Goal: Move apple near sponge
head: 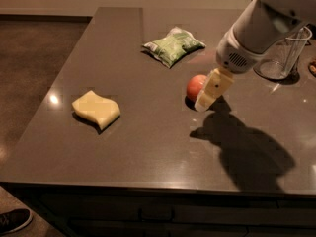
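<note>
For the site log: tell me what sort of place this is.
Probably a kitchen or break-room counter: a long dark countertop with cabinet fronts below, bearing a sponge, a green snack bag, an apple and a clear cup. The robot's hand hangs right beside the apple.
</note>
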You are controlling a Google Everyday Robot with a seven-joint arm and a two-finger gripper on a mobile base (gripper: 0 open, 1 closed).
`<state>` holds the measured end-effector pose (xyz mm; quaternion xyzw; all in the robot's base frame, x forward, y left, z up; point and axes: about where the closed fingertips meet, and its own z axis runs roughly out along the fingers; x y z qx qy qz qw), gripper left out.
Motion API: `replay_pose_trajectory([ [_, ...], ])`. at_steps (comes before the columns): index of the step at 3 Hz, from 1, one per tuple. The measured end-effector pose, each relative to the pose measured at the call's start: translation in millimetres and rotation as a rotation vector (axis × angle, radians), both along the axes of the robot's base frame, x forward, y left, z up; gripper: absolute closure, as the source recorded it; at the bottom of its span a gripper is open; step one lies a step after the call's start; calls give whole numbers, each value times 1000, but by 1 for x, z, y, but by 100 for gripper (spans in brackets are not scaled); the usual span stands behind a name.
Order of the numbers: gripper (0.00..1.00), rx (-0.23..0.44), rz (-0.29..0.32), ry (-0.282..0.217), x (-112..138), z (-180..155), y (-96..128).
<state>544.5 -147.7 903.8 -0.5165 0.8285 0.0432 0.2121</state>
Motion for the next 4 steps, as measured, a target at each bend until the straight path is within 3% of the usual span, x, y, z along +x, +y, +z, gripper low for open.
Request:
replay_pose_trajectory([
  [1, 1, -11, -6, 28, 11, -21, 11],
  [3, 47, -7, 3, 53, 16, -30, 17],
  [4, 70, 6, 59, 43, 6, -20, 40],
])
